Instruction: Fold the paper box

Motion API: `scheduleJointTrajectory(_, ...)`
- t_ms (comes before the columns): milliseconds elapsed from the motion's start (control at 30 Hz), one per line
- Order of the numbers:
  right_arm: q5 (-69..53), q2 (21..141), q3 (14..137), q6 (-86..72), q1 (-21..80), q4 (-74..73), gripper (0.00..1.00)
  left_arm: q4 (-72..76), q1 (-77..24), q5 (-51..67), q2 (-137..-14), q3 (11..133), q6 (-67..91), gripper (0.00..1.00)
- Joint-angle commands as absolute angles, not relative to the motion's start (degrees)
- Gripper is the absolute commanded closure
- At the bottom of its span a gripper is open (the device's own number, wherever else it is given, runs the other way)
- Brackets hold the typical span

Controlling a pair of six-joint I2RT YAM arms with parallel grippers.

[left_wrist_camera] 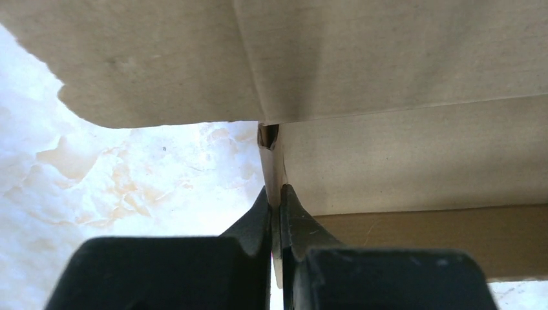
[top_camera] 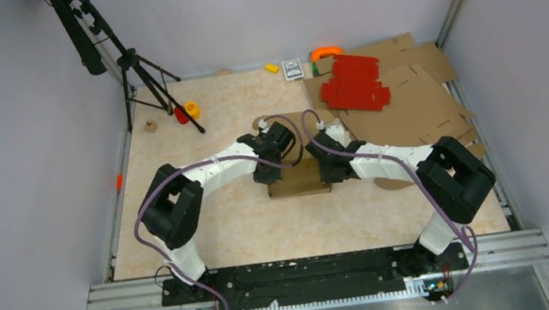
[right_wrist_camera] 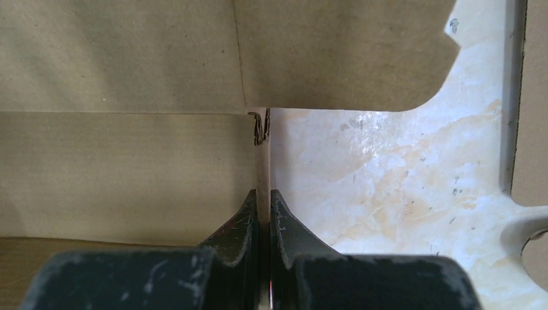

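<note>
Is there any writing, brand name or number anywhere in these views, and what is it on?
No text can be read in any view.
The small printed packet at the back: markings too small to read.
The paper box: plain brown, no print.
The red cardboard sheets: no print visible.

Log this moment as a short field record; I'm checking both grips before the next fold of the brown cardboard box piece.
workpiece: plain brown corrugated cardboard box piece, on the marbled beige table between the arms
left gripper: shut on a thin panel edge at the box's left end
right gripper: shut on a thin panel edge at its right end
nearby: red cardboard sheets lying on larger flat brown cardboard sheets, far right
</note>
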State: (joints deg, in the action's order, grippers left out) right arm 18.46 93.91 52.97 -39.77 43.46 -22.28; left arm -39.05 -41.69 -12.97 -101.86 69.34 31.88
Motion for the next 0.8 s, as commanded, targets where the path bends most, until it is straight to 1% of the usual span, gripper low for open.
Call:
scheduleJointTrajectory(0,22.65,92.71,53.17,-42.12,45.53,-24.54,1.00,-47.58,-43.97,-25.72,-104.49,72.51,31.65,1.00)
scheduleJointTrajectory(133,26.14,91.84,53.45,-44.02,47.09,-25.87,1.00,-49.30,-44.90,-28.71,-106.44,73.78,32.92,1.00)
scheduleJointTrajectory(233,27.04,88.80,51.14,-45.16,47.48,-24.18,1.00,-46.82,-44.84,-28.48,-105.32,71.96,33.17,1.00)
scheduleJointTrajectory(300,26.67,86.87,48.96,-44.92,47.53,-21.26,1.00,-44.15,-44.78,-27.85,-103.72,70.33,33.32,0.95)
scheduleJointTrajectory(367,26.29,84.84,46.87,-44.51,47.47,-18.85,1.00,-40.98,-44.65,-26.72,-101.42,68.24,32.95,0.82)
scheduleJointTrajectory(433,26.29,83.85,46.00,-44.31,47.51,-18.32,1.00,-39.27,-44.60,-25.89,-100.78,67.16,32.26,0.72)
scheduleJointTrajectory(467,26.32,83.88,46.20,-44.11,47.50,-18.67,1.00,-39.85,-44.52,-25.67,-101.15,67.43,32.18,0.70)
scheduleJointTrajectory(633,26.67,86.18,48.61,-44.35,47.57,-22.02,1.00,-42.63,-44.47,-24.85,-104.15,70.46,31.65,0.68)
scheduleJointTrajectory(767,26.14,87.02,48.61,-44.52,47.56,-21.94,1.00,-40.05,-44.47,-19.78,-103.03,69.86,31.02,0.66)
